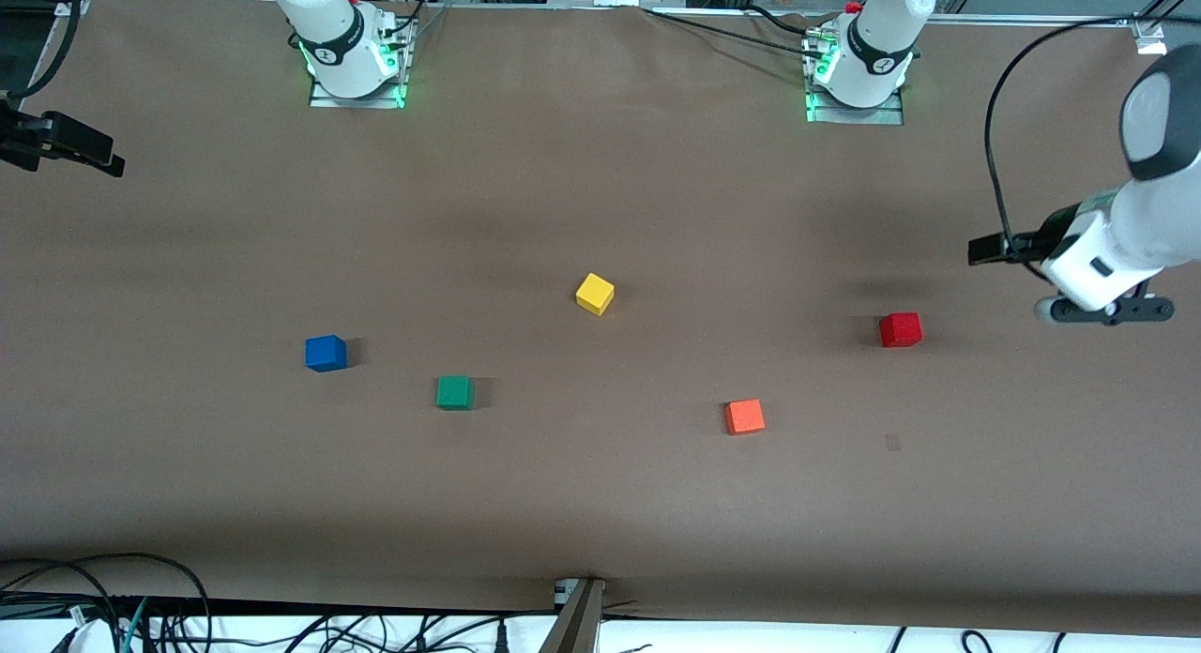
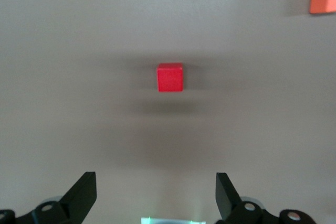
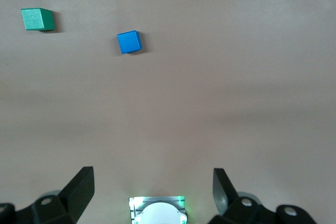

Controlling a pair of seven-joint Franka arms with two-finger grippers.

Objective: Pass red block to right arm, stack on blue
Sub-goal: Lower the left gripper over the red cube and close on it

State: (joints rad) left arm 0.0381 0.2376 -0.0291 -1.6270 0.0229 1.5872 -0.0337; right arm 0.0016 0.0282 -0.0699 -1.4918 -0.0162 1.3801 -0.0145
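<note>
The red block (image 1: pixel 901 329) sits on the brown table toward the left arm's end; it also shows in the left wrist view (image 2: pixel 170 77), ahead of the fingers and apart from them. My left gripper (image 1: pixel 1102 308) hangs open and empty (image 2: pixel 156 192) above the table, off to the side of the red block toward the table's end. The blue block (image 1: pixel 326 353) sits toward the right arm's end and shows in the right wrist view (image 3: pixel 129 42). My right gripper (image 1: pixel 66 146) is held high at the table's end, open and empty (image 3: pixel 152 190).
An orange-red cube (image 1: pixel 744 416) lies nearer the front camera than the red block. A green cube (image 1: pixel 454 392) lies beside the blue block. A yellow cube (image 1: pixel 595 294) sits mid-table. The arm bases (image 1: pixel 357 62) (image 1: pixel 858 71) stand along the table's top edge.
</note>
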